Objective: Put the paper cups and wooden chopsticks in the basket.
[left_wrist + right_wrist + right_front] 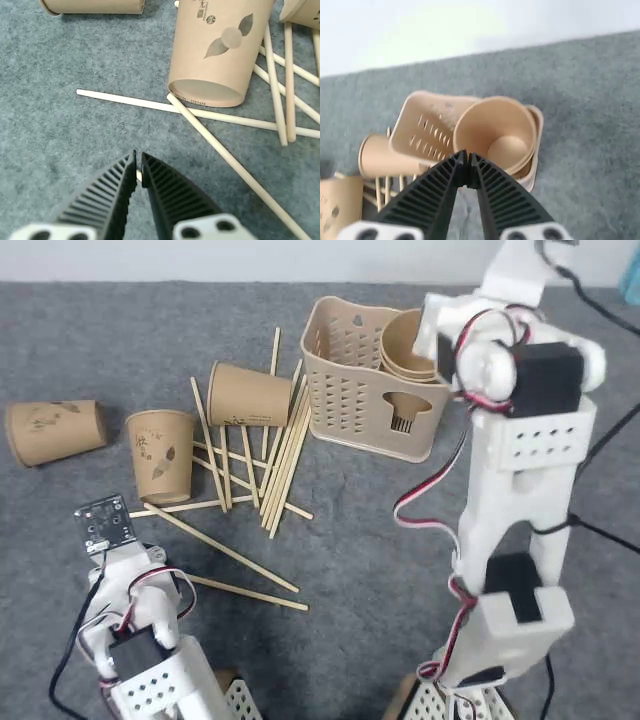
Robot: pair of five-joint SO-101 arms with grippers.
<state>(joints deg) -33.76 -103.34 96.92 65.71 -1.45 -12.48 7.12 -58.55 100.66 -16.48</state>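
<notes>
Left gripper (pixel 138 162), jaws pressed together, hangs low over scattered chopsticks (pixel 125 100), already holding one; a paper cup (pixel 220 55) lies at its 1 o'clock in the high view. Right gripper (pixel 466 159), likewise closed but empty, sits above the basket (pixel 420 130), whose 3 o'clock end holds nested cups (pixel 495 135), stacked to save room.

Light was soft and even across the grey mat (pixel 400 560). Cups (pixel 160 455) and chopsticks (pixel 225 550) cast only faint, short shadows. In the right wrist view the pale wall (pixel 445 30) glared almost white.
</notes>
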